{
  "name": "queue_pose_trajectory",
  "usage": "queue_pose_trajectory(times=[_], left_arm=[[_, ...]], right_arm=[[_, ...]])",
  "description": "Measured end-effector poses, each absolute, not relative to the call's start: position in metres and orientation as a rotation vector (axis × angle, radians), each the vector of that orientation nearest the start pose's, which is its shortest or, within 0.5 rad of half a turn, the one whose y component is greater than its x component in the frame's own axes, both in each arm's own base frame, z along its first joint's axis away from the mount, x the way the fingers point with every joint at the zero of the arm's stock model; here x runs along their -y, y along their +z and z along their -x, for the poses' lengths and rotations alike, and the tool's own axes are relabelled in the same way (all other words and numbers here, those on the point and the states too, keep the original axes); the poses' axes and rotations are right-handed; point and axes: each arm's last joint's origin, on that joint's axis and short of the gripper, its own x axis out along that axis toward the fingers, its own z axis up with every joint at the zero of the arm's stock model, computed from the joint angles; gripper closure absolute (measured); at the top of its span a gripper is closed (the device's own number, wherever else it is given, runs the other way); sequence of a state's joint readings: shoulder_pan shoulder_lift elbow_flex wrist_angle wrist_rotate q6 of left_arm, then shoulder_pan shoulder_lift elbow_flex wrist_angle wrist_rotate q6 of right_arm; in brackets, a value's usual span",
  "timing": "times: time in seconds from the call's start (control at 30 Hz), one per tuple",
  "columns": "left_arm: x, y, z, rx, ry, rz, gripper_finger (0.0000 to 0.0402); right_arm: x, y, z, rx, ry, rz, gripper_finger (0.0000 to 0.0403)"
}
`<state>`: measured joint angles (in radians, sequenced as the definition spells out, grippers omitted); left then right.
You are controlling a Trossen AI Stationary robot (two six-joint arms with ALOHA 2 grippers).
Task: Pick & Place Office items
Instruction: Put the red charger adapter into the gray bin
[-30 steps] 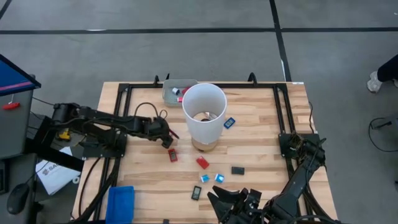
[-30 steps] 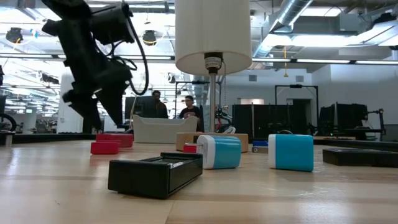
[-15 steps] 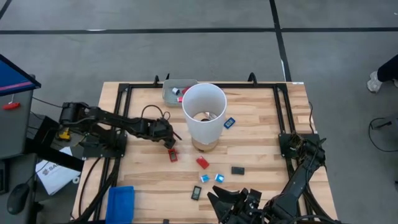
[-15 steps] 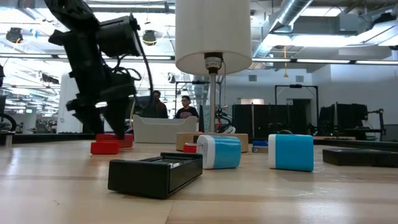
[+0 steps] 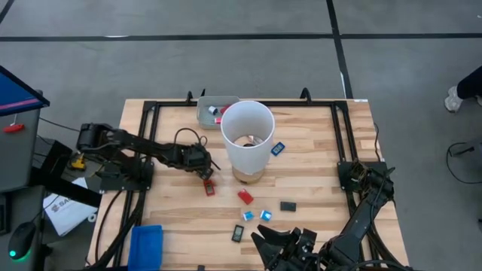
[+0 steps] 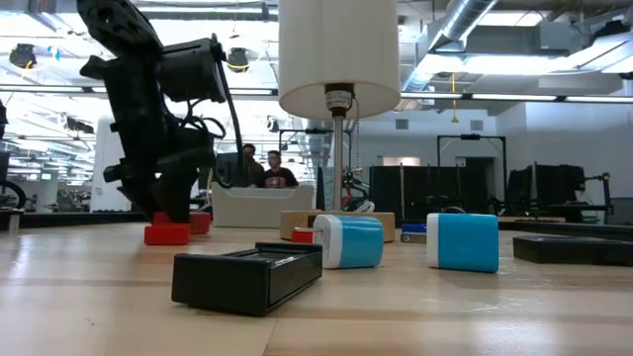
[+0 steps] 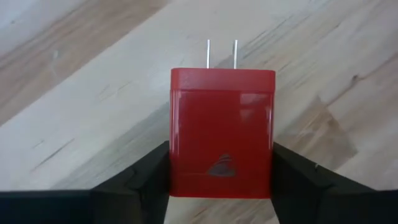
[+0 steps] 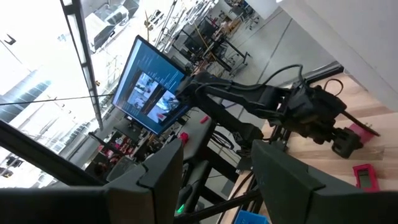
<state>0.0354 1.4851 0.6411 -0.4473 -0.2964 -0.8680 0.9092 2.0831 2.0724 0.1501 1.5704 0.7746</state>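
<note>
left wrist view alone shows left gripper (image 7: 221,186) jaws touching both sides of red charger (image 7: 222,134); right jaws unclear.

Wooden table (image 5: 316,169): grey tray (image 5: 205,113) at far edge; white cylinder (image 5: 246,138) mid-table; blue tray (image 5: 145,245) at near left corner; 2 red chargers (image 5: 209,187), (image 5: 245,197), 2 light-blue blocks (image 5: 256,215), black pieces (image 5: 288,205) toward near edge.
</note>
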Motion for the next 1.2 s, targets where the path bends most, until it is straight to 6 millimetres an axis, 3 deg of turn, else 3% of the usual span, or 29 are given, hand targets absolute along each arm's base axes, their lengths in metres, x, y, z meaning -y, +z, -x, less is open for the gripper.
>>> queue_pose_trajectory(times=[0.23, 0.53, 0.73, 0.93, 1.07, 1.2], left_arm=[[-0.024, 0.158, -0.223, -0.948, 0.813, 0.61, 0.02], [-0.042, 0.206, -0.195, -0.725, 0.818, 0.678, 0.02], [-0.069, 0.235, -0.175, -0.522, 0.832, 0.7, 0.0192], [-0.112, 0.241, -0.16, -0.431, 0.829, 0.763, 0.0197], [-0.14, 0.236, -0.16, -0.381, 0.804, 0.818, 0.0195], [-0.166, 0.23, -0.167, -0.436, 0.804, 0.83, 0.0195]], right_arm=[[-0.347, 0.4, -0.307, 0.302, -0.614, -0.881, 0.0219], [-0.347, 0.4, -0.307, 0.303, -0.614, -0.881, 0.0219], [-0.347, 0.4, -0.307, 0.303, -0.615, -0.88, 0.0219], [-0.345, 0.401, -0.309, 0.308, -0.618, -0.89, 0.0219], [-0.344, 0.401, -0.31, 0.312, -0.622, -0.893, 0.0219], [-0.342, 0.401, -0.312, 0.316, -0.626, -0.897, 0.0219]])
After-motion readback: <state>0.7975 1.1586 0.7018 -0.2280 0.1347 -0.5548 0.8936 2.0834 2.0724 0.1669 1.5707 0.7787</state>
